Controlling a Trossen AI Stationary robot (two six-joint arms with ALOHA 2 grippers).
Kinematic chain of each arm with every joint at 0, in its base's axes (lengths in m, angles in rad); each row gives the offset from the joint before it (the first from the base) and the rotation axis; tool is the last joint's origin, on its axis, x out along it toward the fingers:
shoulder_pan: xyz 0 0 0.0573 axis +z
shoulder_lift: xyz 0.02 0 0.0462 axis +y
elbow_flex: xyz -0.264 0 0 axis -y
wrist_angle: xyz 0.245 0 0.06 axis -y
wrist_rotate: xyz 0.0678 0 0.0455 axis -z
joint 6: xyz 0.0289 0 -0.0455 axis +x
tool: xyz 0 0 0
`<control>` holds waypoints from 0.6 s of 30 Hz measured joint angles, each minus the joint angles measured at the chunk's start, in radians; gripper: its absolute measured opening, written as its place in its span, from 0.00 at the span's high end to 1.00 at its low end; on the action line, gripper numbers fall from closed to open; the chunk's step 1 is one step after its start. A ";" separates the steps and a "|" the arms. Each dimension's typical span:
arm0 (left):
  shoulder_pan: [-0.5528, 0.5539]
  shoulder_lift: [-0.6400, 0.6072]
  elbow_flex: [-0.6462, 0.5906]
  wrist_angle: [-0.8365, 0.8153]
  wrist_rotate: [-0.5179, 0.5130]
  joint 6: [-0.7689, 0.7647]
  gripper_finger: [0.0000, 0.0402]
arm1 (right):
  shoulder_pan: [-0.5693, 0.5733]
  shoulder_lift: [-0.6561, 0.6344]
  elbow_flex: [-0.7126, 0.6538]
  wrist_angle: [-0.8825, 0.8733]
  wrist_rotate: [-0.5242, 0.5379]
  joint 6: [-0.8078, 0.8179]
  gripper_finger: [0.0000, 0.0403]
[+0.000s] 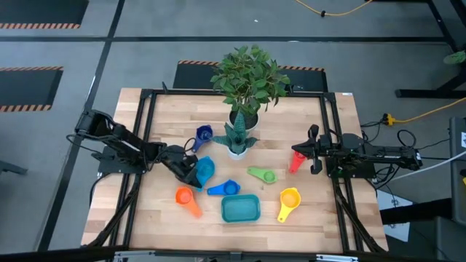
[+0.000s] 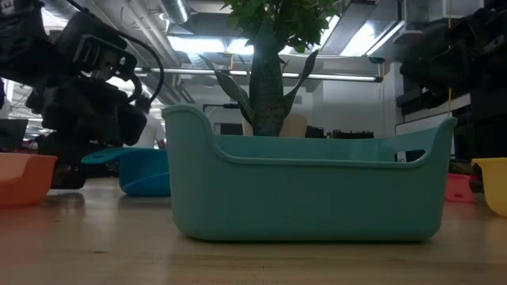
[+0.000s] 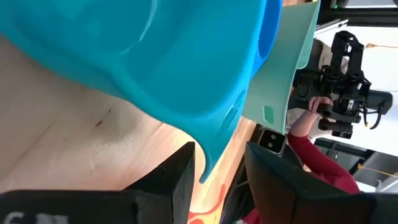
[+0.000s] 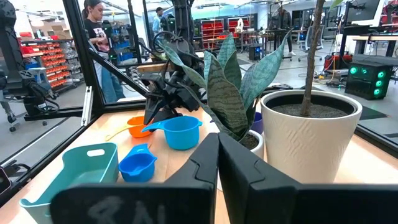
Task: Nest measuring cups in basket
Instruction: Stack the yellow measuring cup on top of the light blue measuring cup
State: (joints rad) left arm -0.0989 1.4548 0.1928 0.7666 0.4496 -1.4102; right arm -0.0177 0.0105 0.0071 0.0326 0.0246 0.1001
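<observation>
The light blue plastic measuring cup (image 1: 204, 169) rests on the wooden table, with the left end effector (image 1: 191, 175) partly open at its handle, near the teal plastic basket (image 1: 240, 209). The right end effector (image 1: 307, 157) is closed, holding nothing.

- Basket (image 1: 240, 209): teal, plain.
- Measuring cups around the basket: orange cup (image 1: 185, 196), light-blue cup (image 1: 204, 169), mid-blue cup (image 1: 229, 188), green cup (image 1: 266, 175), yellow cup (image 1: 289, 198), red cup (image 1: 297, 159), dark-blue cup (image 1: 204, 134).
- Counter (image 1: 160, 138): pale wood grain.
- Plant pot (image 1: 244, 121): white, ribbed.
- Floor stripes (image 1: 29, 70): orange and black.
</observation>
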 joint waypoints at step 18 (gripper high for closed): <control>0.019 -0.002 0.001 -0.047 0.095 -0.024 0.67 | 0.000 0.000 0.000 0.000 0.000 0.000 0.96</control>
State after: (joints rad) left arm -0.0803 1.4531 0.1940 0.7196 0.5449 -1.4342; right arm -0.0176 0.0105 0.0070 0.0326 0.0248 0.1004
